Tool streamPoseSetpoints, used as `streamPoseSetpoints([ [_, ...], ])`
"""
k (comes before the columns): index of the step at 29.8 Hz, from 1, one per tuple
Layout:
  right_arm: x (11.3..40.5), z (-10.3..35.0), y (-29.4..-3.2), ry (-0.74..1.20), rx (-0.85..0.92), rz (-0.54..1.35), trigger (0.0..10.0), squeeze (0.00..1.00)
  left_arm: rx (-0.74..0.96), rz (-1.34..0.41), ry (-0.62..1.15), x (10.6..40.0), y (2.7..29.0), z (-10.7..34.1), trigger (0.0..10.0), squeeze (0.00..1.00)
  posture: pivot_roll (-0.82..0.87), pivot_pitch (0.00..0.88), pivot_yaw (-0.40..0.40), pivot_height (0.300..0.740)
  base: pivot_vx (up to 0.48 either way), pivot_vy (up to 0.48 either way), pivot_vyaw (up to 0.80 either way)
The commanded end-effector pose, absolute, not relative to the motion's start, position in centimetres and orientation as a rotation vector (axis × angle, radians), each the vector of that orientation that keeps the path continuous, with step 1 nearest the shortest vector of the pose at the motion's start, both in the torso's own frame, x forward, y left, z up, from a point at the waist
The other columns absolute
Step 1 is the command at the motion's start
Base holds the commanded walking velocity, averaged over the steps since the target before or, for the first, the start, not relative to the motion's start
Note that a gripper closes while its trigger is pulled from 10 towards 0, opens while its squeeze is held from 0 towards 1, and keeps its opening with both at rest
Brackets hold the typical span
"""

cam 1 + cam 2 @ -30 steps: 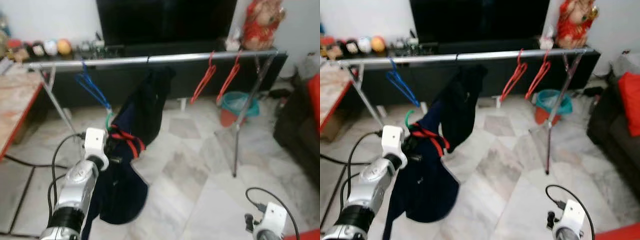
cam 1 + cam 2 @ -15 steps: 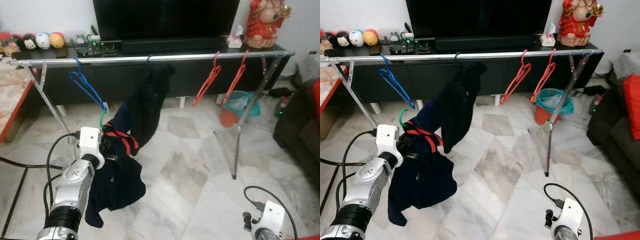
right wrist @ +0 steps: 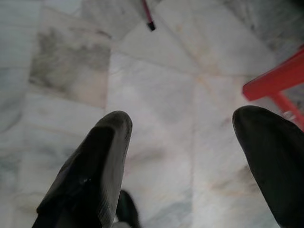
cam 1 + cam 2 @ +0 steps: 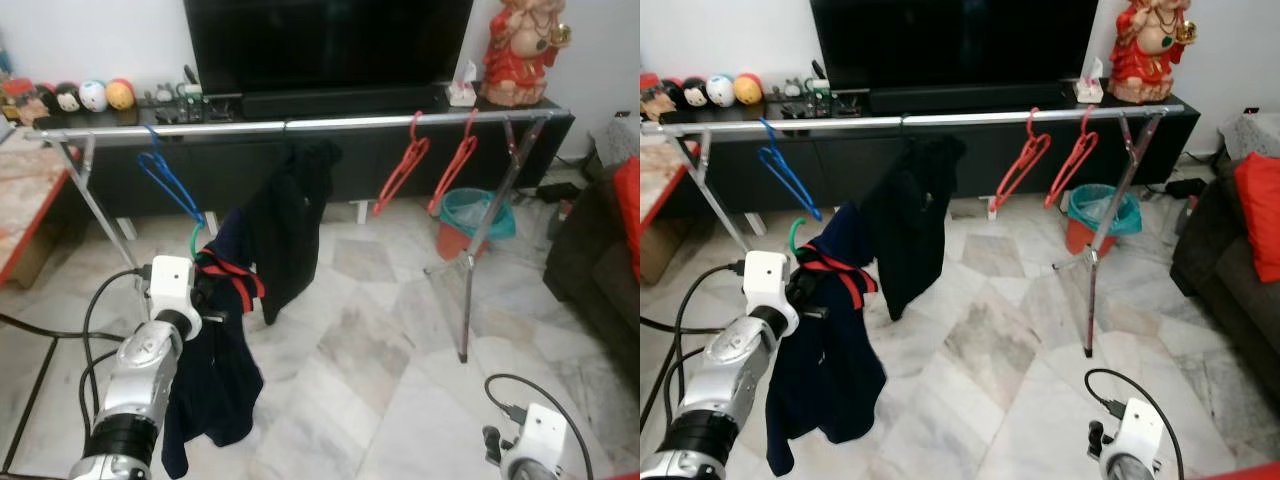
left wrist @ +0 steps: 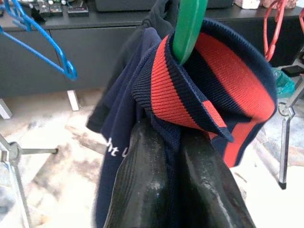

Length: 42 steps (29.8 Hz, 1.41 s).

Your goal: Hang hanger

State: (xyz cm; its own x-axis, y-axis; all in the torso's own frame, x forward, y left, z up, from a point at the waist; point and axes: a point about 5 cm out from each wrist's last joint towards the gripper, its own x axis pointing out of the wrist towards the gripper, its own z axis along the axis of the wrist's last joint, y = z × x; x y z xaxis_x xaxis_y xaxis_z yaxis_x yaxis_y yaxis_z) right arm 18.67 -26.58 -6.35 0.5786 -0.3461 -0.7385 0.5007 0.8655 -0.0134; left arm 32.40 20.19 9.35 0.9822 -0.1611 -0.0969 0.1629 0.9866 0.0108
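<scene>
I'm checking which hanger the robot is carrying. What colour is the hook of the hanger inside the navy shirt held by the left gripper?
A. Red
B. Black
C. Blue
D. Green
D. A green hook sticks up out of the striped collar of the navy shirt that the left gripper is clamped on; the blue hanger and red hangers hang on the rail.

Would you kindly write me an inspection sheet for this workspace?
Surface: marble floor.
Job's things: green hanger carrying a navy shirt, not yet on the rail.
Clutter: blue hanger, dark garment, two red hangers on the rail.
Grippers: left claw shut on the shirt collar; right claw open above the floor.
Cables: black ones on both wrists.
Surroundings: TV, bin.
</scene>
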Motion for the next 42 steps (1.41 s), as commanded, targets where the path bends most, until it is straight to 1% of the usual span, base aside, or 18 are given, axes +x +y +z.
streamPoseSetpoints([
  [1, 18.9, -6.3, -26.3, 0.813, 0.208, -0.494, 10.0, 0.0, 0.05, -0.163, 0.061, 32.5, 20.5, 10.1, 10.0, 0.0, -0.06, 0.0, -0.026, 0.74, 0.0, -0.379, 0.0],
  [16, 19.0, -6.3, -26.4, 0.811, 0.209, -0.493, 10.0, 0.0, 0.057, -0.152, 0.064, 32.7, 20.6, 10.1, 10.0, 0.0, -0.07, 0.0, -0.027, 0.74, 0.0, -0.377, 0.0],
  [23, 19.2, -6.1, -26.4, 0.807, 0.197, -0.479, 10.0, 0.0, 0.104, -0.086, 0.106, 31.9, 22.0, 9.0, 10.0, 0.0, -0.08, 0.0, -0.033, 0.74, 0.0, -0.306, 0.0],
  [25, 19.2, -6.1, -26.5, 0.806, 0.196, -0.478, 10.0, 0.0, 0.106, -0.072, 0.114, 31.7, 22.3, 8.8, 10.0, 0.0, -0.08, 0.0, -0.034, 0.74, 0.0, 0.0, 0.0],
  [28, 19.2, -6.1, -26.5, 0.812, 0.168, -0.45, 10.0, 0.0, 0.124, -0.001, 0.145, 30.4, 23.7, 7.7, 10.0, 0.0, -0.08, 0.0, -0.037, 0.74, 0.0, 0.0, 0.0],
  [30, 19.3, -6.0, -26.6, 0.816, 0.151, -0.436, 10.0, 0.0, 0.117, 0.009, 0.145, 30.1, 24.0, 7.5, 10.0, 0.0, -0.08, 0.0, -0.038, 0.74, 0.0, 0.0, 0.0],
  [31, 19.3, -6.0, -26.6, 0.829, 0.107, -0.406, 10.0, 0.0, 0.09, 0.027, 0.142, 29.5, 24.3, 7.3, 10.0, 0.0, -0.08, 0.0, -0.041, 0.74, 0.0, 0.0, 0.0],
  [34, 19.3, -6.0, -26.8, 0.869, 0.028, -0.357, 10.0, 0.0, 0.086, 0.064, 0.129, 28.7, 24.9, 7.1, 10.0, 0.0, -0.08, 0.0, -0.044, 0.74, 0.0, 0.0, 0.0],
  [38, 19.3, -6.0, -26.9, 0.898, 0.0, -0.329, 10.0, 0.0, 0.08, 0.1, 0.104, 28.7, 24.9, 7.4, 10.0, 0.0, -0.08, 0.0, -0.05, 0.74, 0.0, 0.0, 0.0],
  [42, 19.3, -6.0, -27.0, 0.924, -0.042, -0.307, 10.0, 0.0, 0.081, 0.124, 0.075, 29.3, 24.9, 8.1, 10.0, 0.0, -0.08, 0.0, -0.052, 0.74, 0.0, 0.0, 0.0],
])
